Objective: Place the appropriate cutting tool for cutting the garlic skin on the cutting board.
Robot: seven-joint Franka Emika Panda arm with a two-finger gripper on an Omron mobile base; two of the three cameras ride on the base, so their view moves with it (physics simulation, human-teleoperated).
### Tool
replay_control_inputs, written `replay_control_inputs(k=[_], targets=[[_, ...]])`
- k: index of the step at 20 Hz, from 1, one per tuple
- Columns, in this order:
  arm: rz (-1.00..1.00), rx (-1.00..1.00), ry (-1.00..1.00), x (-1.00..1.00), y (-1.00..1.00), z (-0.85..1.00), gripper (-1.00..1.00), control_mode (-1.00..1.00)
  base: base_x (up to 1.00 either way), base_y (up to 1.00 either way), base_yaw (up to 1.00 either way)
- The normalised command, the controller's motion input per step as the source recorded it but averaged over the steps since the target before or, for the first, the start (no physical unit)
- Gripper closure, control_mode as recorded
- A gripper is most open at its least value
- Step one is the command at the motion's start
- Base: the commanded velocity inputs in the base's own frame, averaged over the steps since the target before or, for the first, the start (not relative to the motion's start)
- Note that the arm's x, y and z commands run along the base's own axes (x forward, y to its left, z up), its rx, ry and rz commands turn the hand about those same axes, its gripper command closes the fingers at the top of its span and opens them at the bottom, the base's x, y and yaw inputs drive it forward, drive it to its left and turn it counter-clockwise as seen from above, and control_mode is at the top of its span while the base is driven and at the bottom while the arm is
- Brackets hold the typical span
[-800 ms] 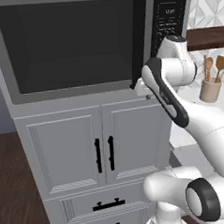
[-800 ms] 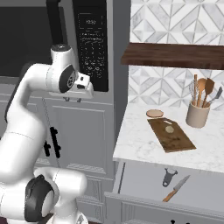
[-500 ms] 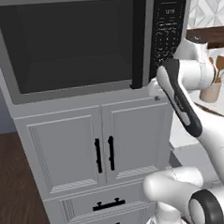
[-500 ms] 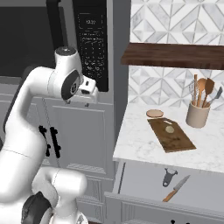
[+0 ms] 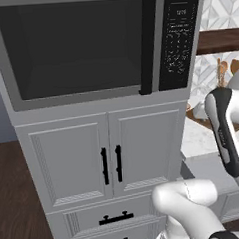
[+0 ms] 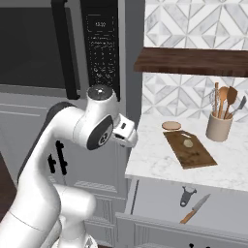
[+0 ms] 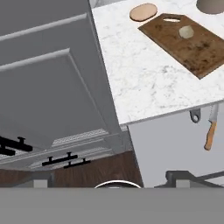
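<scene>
The dark brown cutting board [image 6: 190, 150] lies on the marble counter [image 6: 155, 162], with the small pale garlic [image 6: 188, 143] on its far half. The knife [image 6: 195, 209], silvery blade and brownish handle, rests in the open drawer below the counter's front edge. In the hand view the board [image 7: 192, 48], garlic [image 7: 186, 31] and knife [image 7: 211, 129] sit at the upper and middle right. My gripper [image 7: 110, 179] is open and holds nothing. It hangs in the air left of the counter, in front of the cabinet, well away from the knife.
A small dark forked tool [image 6: 187, 194] lies in the drawer beside the knife. A round wooden disc [image 6: 171, 126] and a crock of wooden spoons [image 6: 219, 127] stand behind the board. The dark wall shelf [image 6: 193, 62] hangs above. Microwave [image 5: 97, 42] and cabinet doors [image 5: 109, 157] are on the left.
The arm has swung to the right, away from the microwave front and toward the counter. The board, the garlic and the knife have not moved.
</scene>
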Motion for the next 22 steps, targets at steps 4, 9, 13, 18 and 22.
replay_control_inputs(k=[4,9,13,18,22], targets=[[-0.15,0.07,0.11,-0.53,-1.00,-0.41,-1.00,-1.00,0.00,0.00,0.00],[-0.13,0.13,0.14,-0.59,-1.00,-0.35,-1.00,-1.00,0.00,0.00,0.00],[-0.03,0.06,0.18,-0.23,-1.00,-0.62,-1.00,-1.00,0.00,0.00,0.00],[0.02,0.00,0.14,0.00,-0.85,-0.69,-1.00,-1.00,0.00,0.00,0.00],[0.11,0.00,0.12,0.11,-0.78,-0.77,-1.00,-1.00,0.00,0.00,0.00]])
